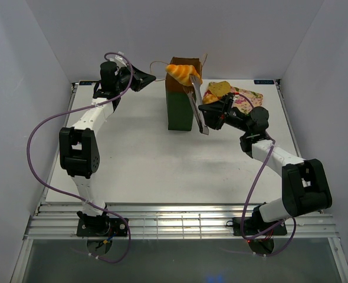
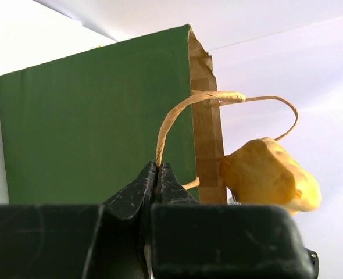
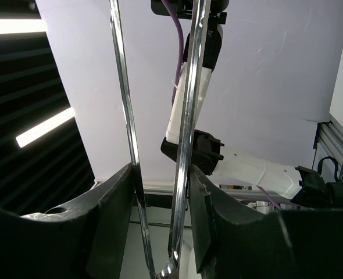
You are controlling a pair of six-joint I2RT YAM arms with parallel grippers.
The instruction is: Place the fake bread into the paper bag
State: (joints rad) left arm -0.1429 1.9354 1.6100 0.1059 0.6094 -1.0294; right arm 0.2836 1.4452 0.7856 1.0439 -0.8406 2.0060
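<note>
Bagging stage, one piece at the mouth. Paper bag (image 1: pixel 179 109) stands upright at the far middle of the table (image 1: pixel 133 165), long axis vertical, brown mouth pointing up. Floral tray (image 1: pixel 249 97) lies just to its right.

Metal tongs (image 1: pixel 196 106) sit between the fingers of my right gripper (image 1: pixel 212 112), which press on the two arms from outside. The blades stand a little apart in the right wrist view and slant up toward the bag's top.

Croissant (image 1: pixel 181 72) is at the tong tips, right over the mouth. Its long axis runs roughly left to right across the opening, one end tipped slightly down. I cannot tell whether the tips are pinching it or letting go.

Other bread pieces (image 1: pixel 219 88) rest on the tray, so I judge the task partly done at best. Anything already inside the bag is hidden.

Loop handle (image 2: pixel 177 113) is pinched in the closed jaws of my left gripper (image 2: pixel 158 174), steadying the bag from its left.
</note>
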